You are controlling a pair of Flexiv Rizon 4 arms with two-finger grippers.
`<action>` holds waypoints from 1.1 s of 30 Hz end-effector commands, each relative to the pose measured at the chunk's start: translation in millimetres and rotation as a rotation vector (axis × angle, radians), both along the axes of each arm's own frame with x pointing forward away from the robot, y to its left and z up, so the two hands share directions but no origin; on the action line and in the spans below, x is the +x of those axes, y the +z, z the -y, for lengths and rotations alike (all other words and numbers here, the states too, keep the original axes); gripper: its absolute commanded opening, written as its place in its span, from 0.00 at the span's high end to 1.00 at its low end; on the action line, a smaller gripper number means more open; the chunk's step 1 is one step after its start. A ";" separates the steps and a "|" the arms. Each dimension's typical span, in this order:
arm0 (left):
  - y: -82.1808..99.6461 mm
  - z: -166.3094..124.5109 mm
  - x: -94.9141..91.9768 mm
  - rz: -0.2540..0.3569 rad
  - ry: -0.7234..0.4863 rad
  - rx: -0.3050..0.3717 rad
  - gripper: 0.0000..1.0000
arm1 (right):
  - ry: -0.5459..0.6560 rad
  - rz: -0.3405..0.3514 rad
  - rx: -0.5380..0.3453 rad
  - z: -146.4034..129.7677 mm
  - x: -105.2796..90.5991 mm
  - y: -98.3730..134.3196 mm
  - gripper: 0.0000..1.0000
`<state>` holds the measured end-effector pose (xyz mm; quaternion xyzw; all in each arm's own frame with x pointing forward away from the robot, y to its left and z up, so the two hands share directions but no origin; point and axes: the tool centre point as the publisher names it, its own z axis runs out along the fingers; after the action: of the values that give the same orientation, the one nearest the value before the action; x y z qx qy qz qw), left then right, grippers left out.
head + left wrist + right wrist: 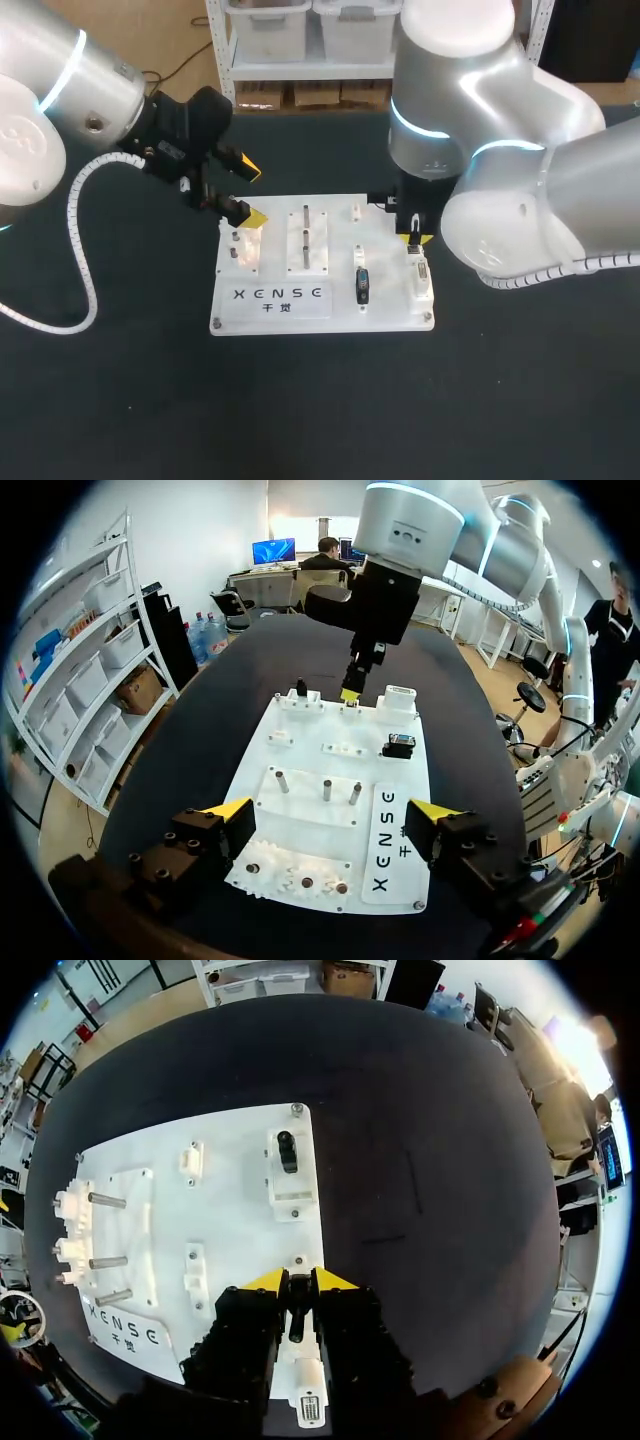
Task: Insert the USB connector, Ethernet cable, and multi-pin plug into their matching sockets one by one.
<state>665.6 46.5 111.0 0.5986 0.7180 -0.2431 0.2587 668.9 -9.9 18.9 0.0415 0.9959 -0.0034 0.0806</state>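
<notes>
White plastic socket board [388, 303] on a black table [120, 400], with an arm at each end.
Over at the left, the left gripper [249, 190] hangs just above the board's left rear corner, its yellow-tipped jaws spread wide with nothing between them. On the board, three short metal pegs [327, 790] stand in a row near the middle. A black oblong plug [362, 285] sits in a white slot further right, and a white connector block [421, 282] lies along the right edge. At the right, the right gripper [299, 1282] is down at the rear end of that block, its jaws nearly together and pinching a narrow dark plug [296, 1312]. A small black upright plug [287, 1150] rests in a white holder near the right rear corner.
</notes>
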 end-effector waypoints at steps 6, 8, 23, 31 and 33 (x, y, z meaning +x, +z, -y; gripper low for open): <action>-0.8 -0.9 -0.7 0.003 -0.001 -0.003 0.00 | -0.026 -0.023 -0.019 1.8 1.3 -18.5 1.00; -0.8 -0.9 -0.7 0.003 -0.001 -0.003 0.00 | -0.028 -0.024 -0.017 1.0 1.3 -18.3 1.00; -0.8 -0.9 -0.7 0.003 -0.001 -0.003 0.00 | 0.033 0.108 0.021 -30.9 -9.4 45.6 0.00; -0.8 -0.9 -0.7 0.003 -0.001 -0.003 0.00 | 0.072 0.071 0.016 -59.0 -38.9 43.3 0.00; -0.8 -0.9 -0.7 0.003 -0.001 -0.003 0.00 | 0.076 0.049 0.020 -64.3 -46.4 38.7 0.00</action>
<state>665.6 46.5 111.0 0.5986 0.7180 -0.2432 0.2587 628.1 48.5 60.5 0.0038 0.9941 0.0133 0.1077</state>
